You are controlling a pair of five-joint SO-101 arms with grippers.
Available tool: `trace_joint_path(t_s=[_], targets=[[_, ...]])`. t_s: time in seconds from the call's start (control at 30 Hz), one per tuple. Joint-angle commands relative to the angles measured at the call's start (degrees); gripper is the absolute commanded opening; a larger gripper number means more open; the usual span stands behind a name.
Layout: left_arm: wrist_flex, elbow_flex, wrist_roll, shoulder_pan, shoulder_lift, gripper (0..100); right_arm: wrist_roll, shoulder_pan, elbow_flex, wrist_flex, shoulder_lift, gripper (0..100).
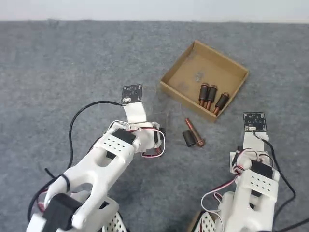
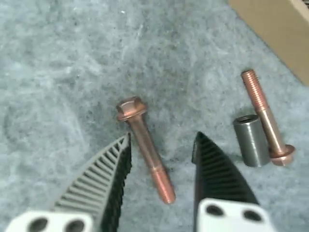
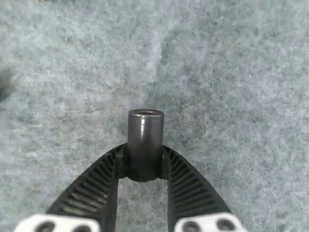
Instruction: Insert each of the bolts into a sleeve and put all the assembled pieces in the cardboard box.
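Three assembled pieces [image 1: 211, 97] already lay in the cardboard box [image 1: 183, 98] at the far right, so by my reckoning two pairs were left. Counted all told, there were five bolts and five sleeves. The first bolt [image 2: 145, 150] lay on the carpet [image 1: 72, 63] between the spread, empty jaws of the left gripper [image 2: 162, 140]. The second bolt [image 1: 194, 131] lay just beside the loose sleeve [image 1: 189, 138], nearer the box. The right gripper [image 3: 144, 159], at the near right, was clenched on the held sleeve [image 3: 145, 140].

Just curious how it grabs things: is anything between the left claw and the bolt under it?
Nothing visible. The left gripper is open, the bolt lying bare between its jaws; the other bolt and a sleeve lie aside.
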Motion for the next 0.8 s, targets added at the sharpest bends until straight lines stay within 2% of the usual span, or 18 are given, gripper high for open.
trace_joint_path(t_s=[0.0,0.37,0.57,0.7,0.77], targets=[[-1.1,-2.0,0.9,-0.4,-0.4,14,1.1,-0.9,-0.4,-1.0,-1.8,0.6],[11.3,-19.4,0.9,-1.1,17.8,12,1.1,-0.9,-0.4,-1.0,-1.8,0.6],[13.0,-20.7,0.9,-0.8,19.3,11,1.1,-0.9,-0.4,-1.0,-1.8,0.6],[12.9,-20.6,0.8,-0.8,19.3,0,1.1,-0.9,-0.4,-1.0,-1.8,0.6],[12.9,-20.5,0.7,-0.8,19.1,2,1.1,-0.8,-0.4,-1.0,-1.8,0.6]])
